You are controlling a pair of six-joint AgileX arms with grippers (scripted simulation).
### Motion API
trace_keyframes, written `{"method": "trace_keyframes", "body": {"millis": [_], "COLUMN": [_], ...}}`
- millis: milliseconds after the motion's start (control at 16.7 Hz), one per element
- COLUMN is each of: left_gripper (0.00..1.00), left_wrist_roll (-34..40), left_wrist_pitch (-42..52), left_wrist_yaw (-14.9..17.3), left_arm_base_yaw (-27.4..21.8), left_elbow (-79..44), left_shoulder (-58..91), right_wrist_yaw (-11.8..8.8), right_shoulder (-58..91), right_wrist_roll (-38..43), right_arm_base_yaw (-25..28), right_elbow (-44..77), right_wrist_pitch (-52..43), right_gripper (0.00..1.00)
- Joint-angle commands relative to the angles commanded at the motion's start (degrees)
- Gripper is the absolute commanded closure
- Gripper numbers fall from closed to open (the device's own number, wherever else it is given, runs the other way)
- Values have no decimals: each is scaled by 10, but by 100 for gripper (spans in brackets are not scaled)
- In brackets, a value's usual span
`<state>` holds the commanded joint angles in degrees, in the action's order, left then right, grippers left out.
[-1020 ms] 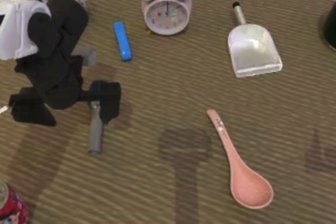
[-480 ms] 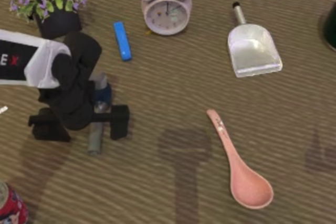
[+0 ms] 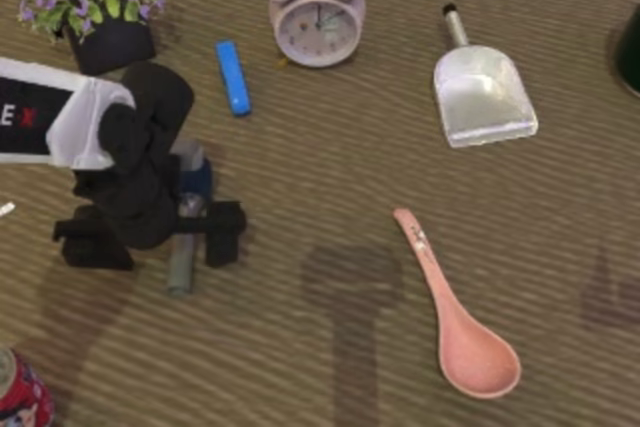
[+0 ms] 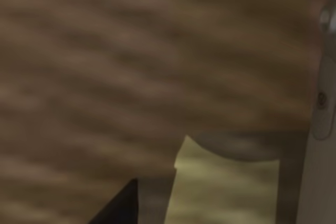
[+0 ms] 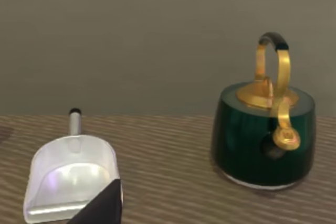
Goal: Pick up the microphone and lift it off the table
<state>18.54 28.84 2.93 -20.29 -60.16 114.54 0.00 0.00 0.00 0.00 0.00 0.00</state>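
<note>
Left gripper (image 3: 190, 227) down over the microphone (image 3: 183, 252) at the left of the table (image 3: 330, 157), fingers still open around the grey handle. Mic lying on the surface, navy head toward the far side, handle end poking out nearer. Blue bar (image 3: 233, 77) just beyond, flower pot (image 3: 100, 7) at far left. Right arm out of the top view, its wrist camera facing a scoop (image 5: 68, 182) and green kettle (image 5: 265, 135).

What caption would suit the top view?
Left gripper straddles the microphone on the table, near a pink spoon.
</note>
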Motion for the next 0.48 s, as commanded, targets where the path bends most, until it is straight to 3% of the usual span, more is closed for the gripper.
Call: {"method": "trace_keyframes", "body": {"millis": [480], "left_gripper": [83], "left_wrist_roll": [0], "left_wrist_pitch": [0], "left_wrist_yaw": [0], "left_arm_base_yaw": [0], "left_elbow": [0], "left_shoulder": [0], "right_wrist_yaw": [0], "right_shoulder": [0], "right_wrist_roll": [0], "right_arm_base_yaw": [0], "right_elbow": [0], "right_wrist_pitch": [0], "right_gripper": [0]}}
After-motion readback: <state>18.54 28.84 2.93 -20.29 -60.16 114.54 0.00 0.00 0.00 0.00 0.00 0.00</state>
